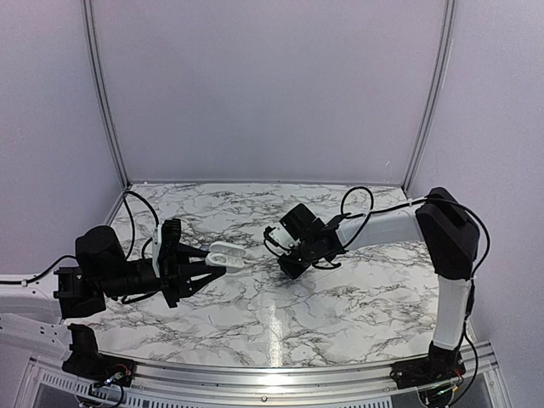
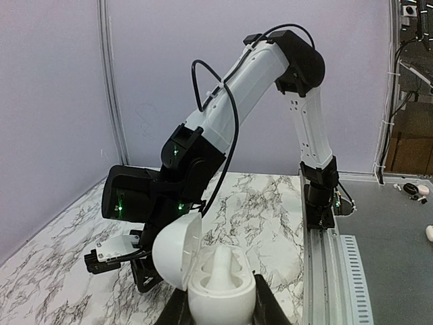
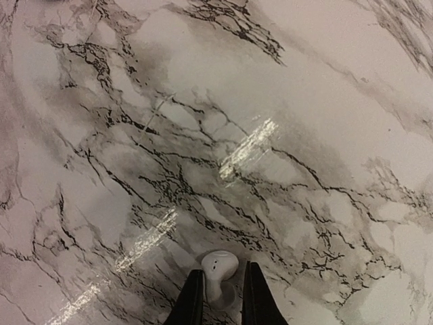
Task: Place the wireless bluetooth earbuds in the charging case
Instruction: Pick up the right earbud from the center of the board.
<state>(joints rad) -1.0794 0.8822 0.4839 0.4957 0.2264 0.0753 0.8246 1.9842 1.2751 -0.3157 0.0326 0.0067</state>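
The left gripper (image 1: 214, 262) reaches in from the left side of the marble table (image 1: 340, 314) and is clamped on the white charging case (image 2: 222, 291), one finger on each side of its lower half. The case is held off the table, and its lid (image 2: 177, 245) is swung open to the left in the left wrist view. A white rounded shape sits in the case's hollow, but I cannot tell whether it is a bud or part of the moulding. The right arm (image 1: 382, 228) stretches in from the right, and its right gripper (image 3: 222, 301) points down at the middle of the table, just right of the case and apart from it. A single white earbud (image 3: 218, 265) sits between that gripper's fingers (image 3: 192, 301), its round head just past the tips and its stem running back into the narrow gap. The fingers stand close on either side of the stem, though I cannot tell whether they are actually pinching it. The bud is right at the table surface, with a small shadow beside it.
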